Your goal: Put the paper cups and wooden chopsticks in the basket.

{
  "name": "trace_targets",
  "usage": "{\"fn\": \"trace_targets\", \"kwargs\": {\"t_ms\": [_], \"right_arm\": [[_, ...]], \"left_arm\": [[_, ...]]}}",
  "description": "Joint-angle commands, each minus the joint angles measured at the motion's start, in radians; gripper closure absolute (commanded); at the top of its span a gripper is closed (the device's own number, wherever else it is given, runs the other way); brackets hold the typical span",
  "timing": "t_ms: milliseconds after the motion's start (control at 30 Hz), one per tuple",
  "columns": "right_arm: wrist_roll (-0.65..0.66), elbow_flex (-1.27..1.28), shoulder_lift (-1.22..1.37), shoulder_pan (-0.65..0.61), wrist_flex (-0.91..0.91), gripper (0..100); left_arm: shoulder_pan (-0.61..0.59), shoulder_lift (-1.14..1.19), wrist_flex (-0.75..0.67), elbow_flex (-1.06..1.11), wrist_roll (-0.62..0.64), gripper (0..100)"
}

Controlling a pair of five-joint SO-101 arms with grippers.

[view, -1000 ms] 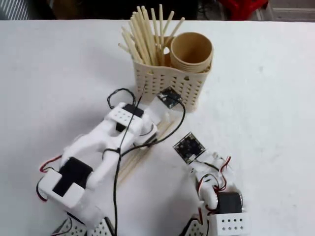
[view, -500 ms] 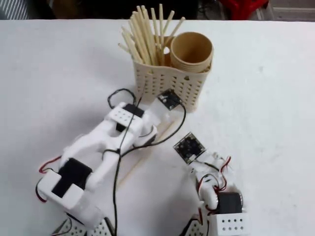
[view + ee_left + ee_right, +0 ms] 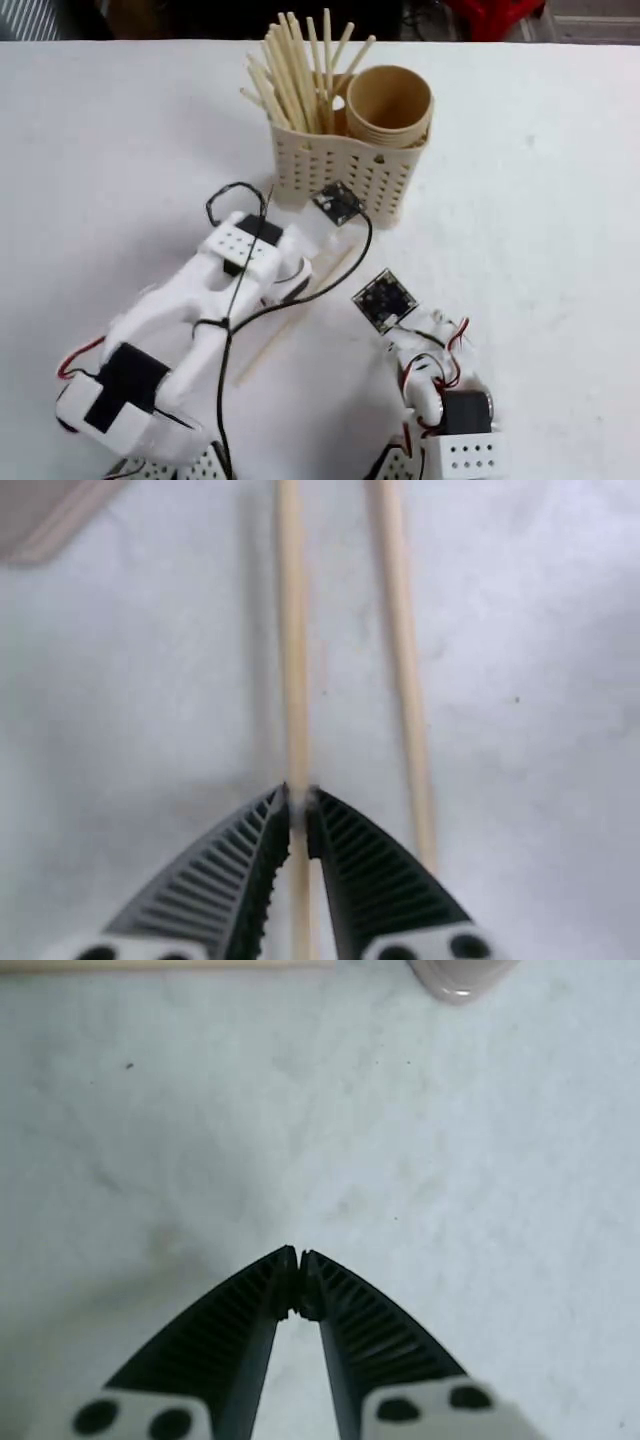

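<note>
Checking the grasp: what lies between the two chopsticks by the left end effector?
Bare table, per the left wrist view; the end effector holds one chopstick.

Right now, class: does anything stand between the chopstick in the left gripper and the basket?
Nothing visible does. The left gripper is shut on one wooden chopstick; a second chopstick lies beside it, apart. The basket stands just beyond, holding standing chopsticks and paper cups.
</note>
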Motion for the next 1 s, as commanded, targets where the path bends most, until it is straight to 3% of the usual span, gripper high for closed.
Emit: {"fn": "trace_targets", "kwargs": {"t_ms": [0,300,533,967], "right_arm": [[0.005,0.009,-0.004,-0.001,0.007,97.9],[0.005,0.009,-0.004,-0.002,0.007,97.9],[0.005,0.009,-0.004,-0.001,0.007,97.9],[0.005,0.009,-0.004,-0.001,0.007,97.9]], "left_arm": [[-0.07,-0.053,-0.026,-0.026,0.014,92],[-0.116,-0.05,-0.066,-0.014,0.012,89],[-0.108,-0.05,-0.19,0.068,0.012,89],[-0.107,0.024,-0.184,0.054,0.014,88]]}}
